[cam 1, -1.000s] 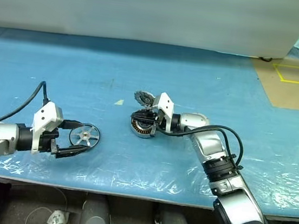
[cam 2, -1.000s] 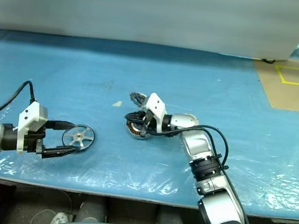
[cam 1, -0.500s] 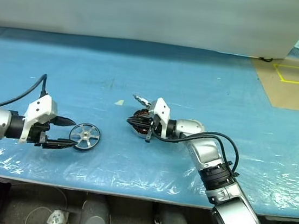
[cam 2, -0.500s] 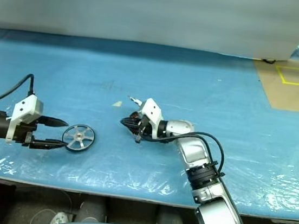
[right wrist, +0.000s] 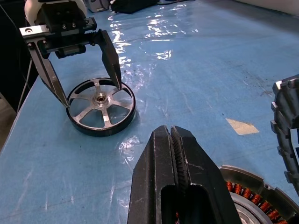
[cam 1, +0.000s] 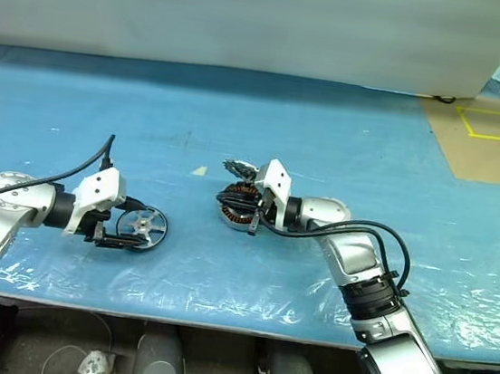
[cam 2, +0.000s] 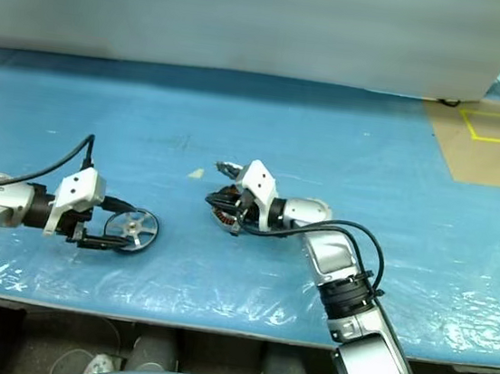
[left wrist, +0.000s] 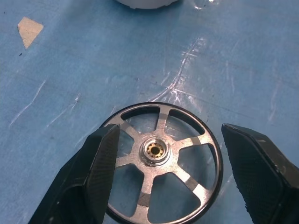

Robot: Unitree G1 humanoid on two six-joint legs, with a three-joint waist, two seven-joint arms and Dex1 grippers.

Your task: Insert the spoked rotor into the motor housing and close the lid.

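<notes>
Counter (cam 1: pixel 349 126): covered in blue sheeting, with a small pale scrap (cam 1: pixel 199 171) lying on it beyond the two arms.

Spoked rotor (cam 1: pixel 142 227): lay flat on the counter at the robot's left, hub upward, well apart from the motor housing.

Left gripper (cam 1: pixel 132 225): arm reached in low from the left edge, forearm near level, fingers pointing toward the centre. Fingers stood wide apart, one on each side of the rotor's rim, tips down at the rim; whether they touched it could not be told. Nothing lifted.

Motor housing (cam 1: pixel 240 209): held up off the counter near the middle, copper windings showing in the open top.

Lid (cam 1: pixel 240 168): stood raised on the housing's far side, tilted up, segmented edge visible.

Right gripper (right wrist: pixel 175 154): arm came from lower right, elbow bent, forearm running leftward, wrist just beside the housing. Fingers pressed fully together over the housing's rim, holding the housing.
</notes>
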